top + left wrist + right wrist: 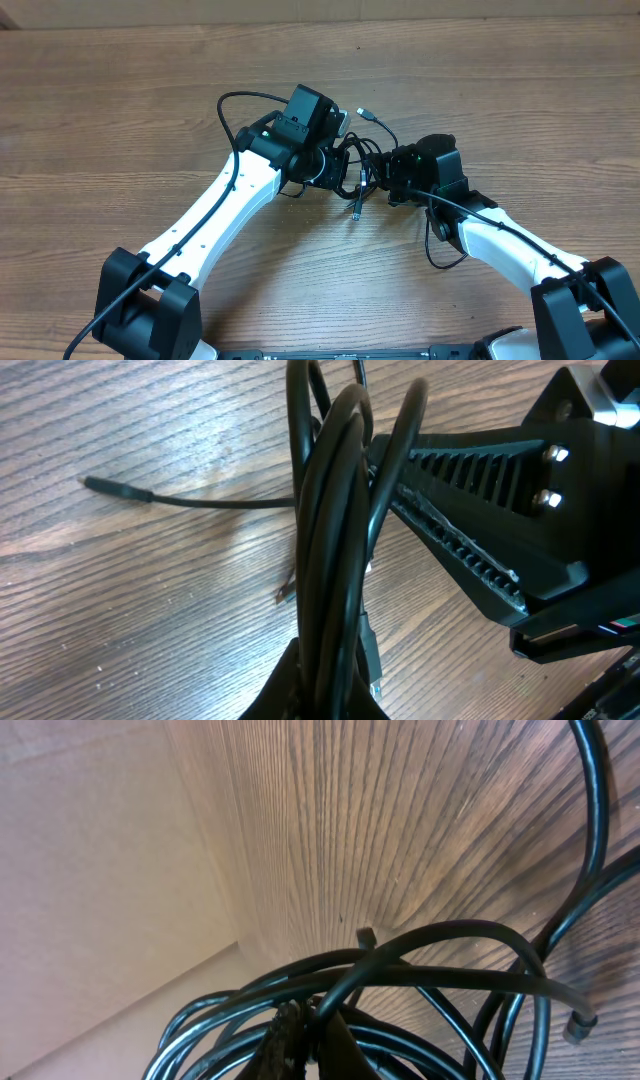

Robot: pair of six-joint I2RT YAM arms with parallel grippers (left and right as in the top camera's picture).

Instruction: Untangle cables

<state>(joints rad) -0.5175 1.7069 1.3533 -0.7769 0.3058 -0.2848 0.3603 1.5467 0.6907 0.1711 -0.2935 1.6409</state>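
Observation:
The cables [362, 158] are a black tangle in the middle of the wooden table, between my two grippers. One silvery-tipped plug end [364, 115] sticks out behind the tangle and another [355, 211] in front of it. My left gripper [338, 166] is shut on a bundle of strands [330, 560], which rises straight up from its fingertips [300, 695]. A loose strand with a plug [115, 488] lies on the table to the left. My right gripper [386, 178] is shut on a strand among the loops [420, 965], its fingers [285, 1045] pinched together. The ribbed right fingers [470, 510] reach into the bundle.
A thicker black lead [232, 104] arcs over the left arm and another [438, 240] hangs in a loop by the right arm. A beige surface [90, 870] borders the table [120, 120] at its far edge.

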